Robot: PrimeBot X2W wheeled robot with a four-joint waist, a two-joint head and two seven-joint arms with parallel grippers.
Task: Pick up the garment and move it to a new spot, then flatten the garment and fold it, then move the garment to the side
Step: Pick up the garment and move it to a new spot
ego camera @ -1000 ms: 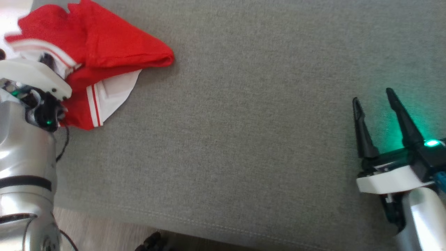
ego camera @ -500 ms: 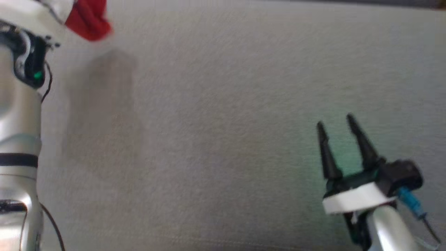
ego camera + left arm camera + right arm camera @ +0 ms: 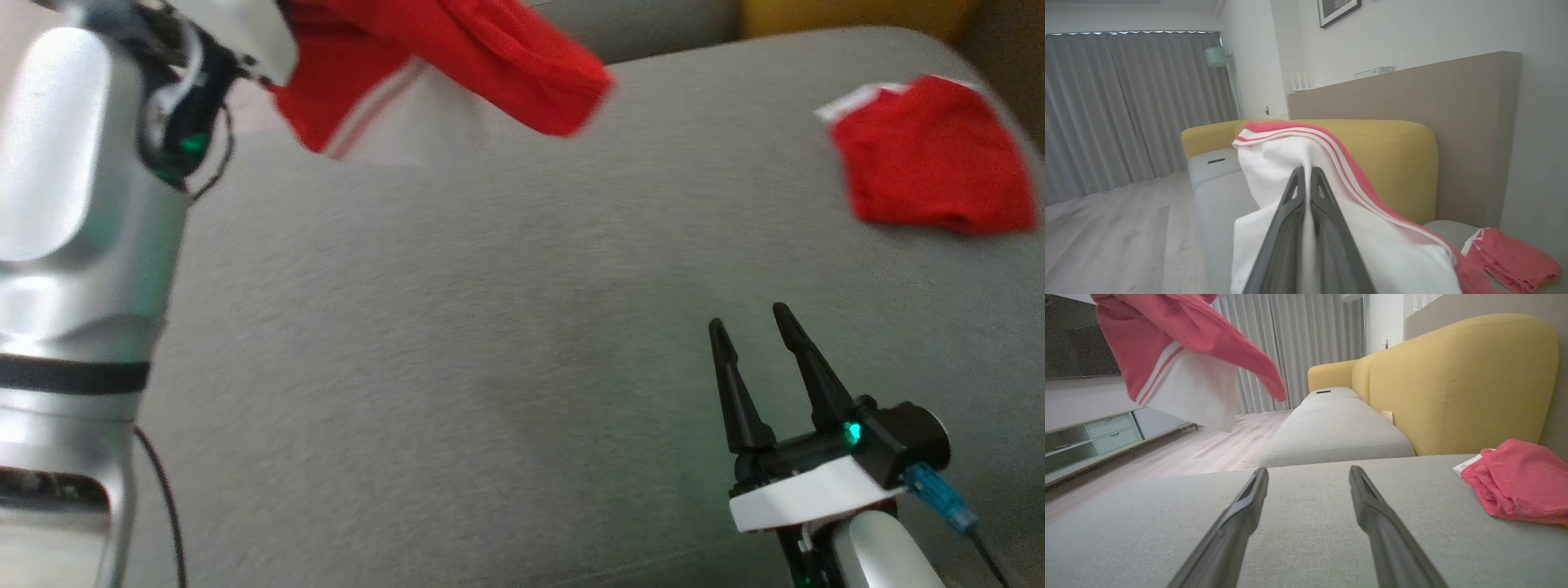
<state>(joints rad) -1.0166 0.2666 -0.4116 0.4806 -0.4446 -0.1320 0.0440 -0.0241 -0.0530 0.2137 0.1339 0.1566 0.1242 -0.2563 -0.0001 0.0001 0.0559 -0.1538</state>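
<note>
Garment: a red and white garment (image 3: 457,65) hangs in the air above the grey sofa seat (image 3: 457,327), clear of the cushion; the right wrist view shows it (image 3: 1184,355) dangling with a white panel and striped trim lowest
Left gripper: the left gripper (image 3: 1306,175) has its two dark fingers pressed together with white fabric pinched between them; cloth drapes over both sides of the fingers
Right gripper: the right gripper (image 3: 755,331) hovers low over the seat with its fingers spread wide, holding nothing; well apart from the hanging cloth
Other cloth: a second red piece (image 3: 931,155) lies folded near the far right corner of the seat, by the yellow backrest (image 3: 1453,375)
Handling: the fabric looks light and limp; it sags and folds under its own weight, so it would likely bunch on landing; not fragile; a single pinch seems enough to carry it
Where to grip: judged best at a hem or corner, such as the striped edge; a second hold at an opposite corner with the free gripper would help spread it flat
Stage: carrying step under way; flattening and folding not yet done
</note>
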